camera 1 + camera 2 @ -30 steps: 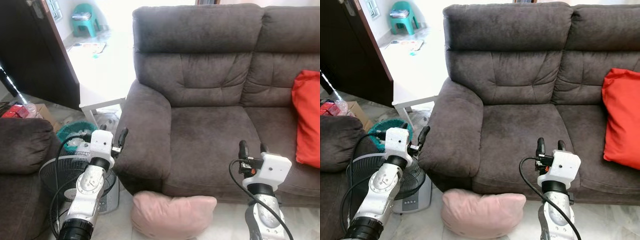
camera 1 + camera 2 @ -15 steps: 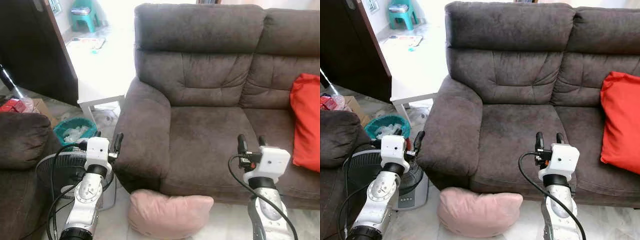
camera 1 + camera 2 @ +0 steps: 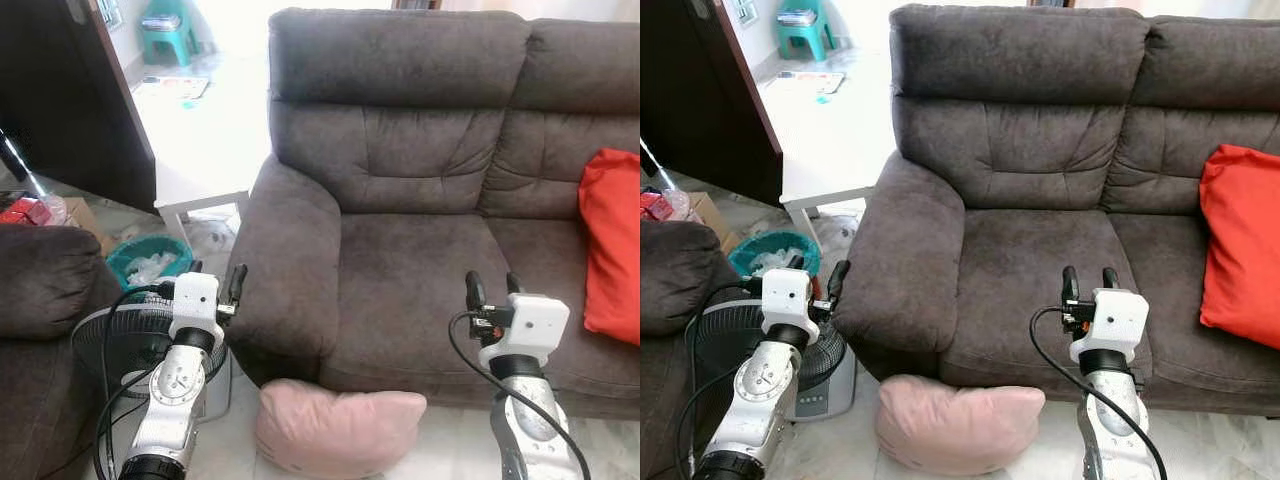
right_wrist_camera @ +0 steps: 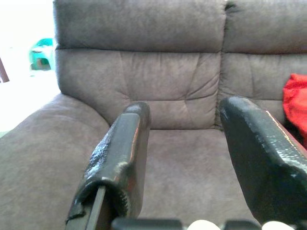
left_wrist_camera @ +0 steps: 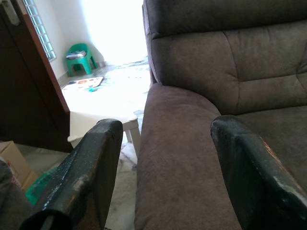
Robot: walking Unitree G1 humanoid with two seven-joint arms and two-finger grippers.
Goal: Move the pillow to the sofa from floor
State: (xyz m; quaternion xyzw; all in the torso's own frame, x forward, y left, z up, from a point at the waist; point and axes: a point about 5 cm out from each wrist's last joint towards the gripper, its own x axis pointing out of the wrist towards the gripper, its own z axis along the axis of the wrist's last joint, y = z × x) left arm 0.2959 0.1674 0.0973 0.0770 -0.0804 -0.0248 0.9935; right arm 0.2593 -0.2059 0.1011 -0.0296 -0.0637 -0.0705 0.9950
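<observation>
Two silver, ribbed arms end in boxy white wrist housings — each trailing a looped black cable. Left end effector and right end effector carry long, scuffed black fingers.

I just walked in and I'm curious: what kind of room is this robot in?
Most likely a home living room: a brown sofa with a red cushion, a pink pillow on the floor, and a fan beside it.

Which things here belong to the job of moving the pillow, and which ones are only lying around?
Belong to the job: pink pillow on the floor; dark sofa; left gripper and right gripper, both open.

Only lying around: red cushion, fan, white table, green stool.
</observation>
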